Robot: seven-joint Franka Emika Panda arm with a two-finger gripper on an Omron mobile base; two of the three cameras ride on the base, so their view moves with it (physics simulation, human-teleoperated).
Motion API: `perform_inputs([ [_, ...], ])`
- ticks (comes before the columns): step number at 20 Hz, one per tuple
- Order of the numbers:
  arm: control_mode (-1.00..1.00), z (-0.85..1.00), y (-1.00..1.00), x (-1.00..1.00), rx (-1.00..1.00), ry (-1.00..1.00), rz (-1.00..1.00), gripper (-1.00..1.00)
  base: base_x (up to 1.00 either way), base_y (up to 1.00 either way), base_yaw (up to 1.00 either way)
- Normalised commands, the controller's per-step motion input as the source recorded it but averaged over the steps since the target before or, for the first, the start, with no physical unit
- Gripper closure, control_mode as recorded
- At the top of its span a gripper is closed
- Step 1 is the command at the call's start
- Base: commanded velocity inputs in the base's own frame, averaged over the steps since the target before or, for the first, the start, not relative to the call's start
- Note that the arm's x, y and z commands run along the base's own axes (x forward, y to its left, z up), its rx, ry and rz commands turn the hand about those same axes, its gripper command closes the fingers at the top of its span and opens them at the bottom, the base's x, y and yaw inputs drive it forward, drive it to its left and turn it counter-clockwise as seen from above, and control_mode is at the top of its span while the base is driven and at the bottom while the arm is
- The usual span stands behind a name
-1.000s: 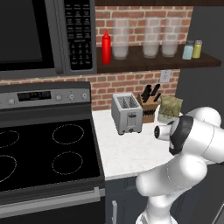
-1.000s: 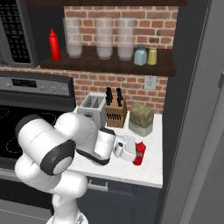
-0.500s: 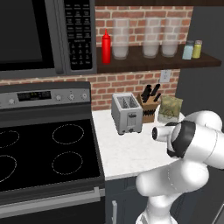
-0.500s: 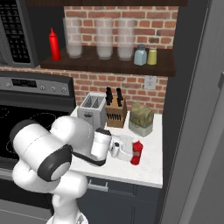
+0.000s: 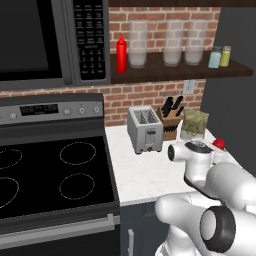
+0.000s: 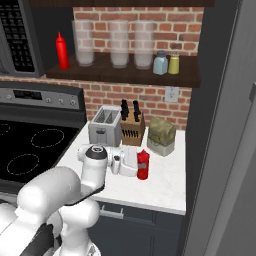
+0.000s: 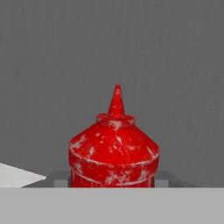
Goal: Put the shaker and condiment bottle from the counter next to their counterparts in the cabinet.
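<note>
On the white counter (image 6: 165, 187), left to right: toaster (image 6: 104, 125), my gripper (image 6: 134, 163), condiment bottle (image 6: 143, 164). My jaws flank the bottle; whether they grip it, I cannot tell. Next: lift toward the cabinet (image 6: 125, 72).

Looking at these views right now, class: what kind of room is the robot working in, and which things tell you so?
A home kitchen, most likely: a stove beneath a microwave, a toaster and a knife block on the counter.
</note>
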Motion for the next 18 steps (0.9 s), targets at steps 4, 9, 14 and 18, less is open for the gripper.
perform_inputs([
  [4, -1.0, 0.84, 0.37, -0.23, 0.0, 0.0, 0.18, 1.0, 0.0, 0.0, 0.0],
  [9, -1.0, 0.7, 0.44, -0.2, 0.0, 0.02, 0.21, 1.0, 0.0, 0.0, 0.0],
  [14, -1.0, 0.21, 0.64, -0.36, 0.0, 0.12, 0.32, 1.0, 0.0, 0.0, 0.0],
  [18, -1.0, 0.09, 0.64, -0.42, 0.0, 0.14, 0.37, 1.0, 0.0, 0.0, 0.0],
])
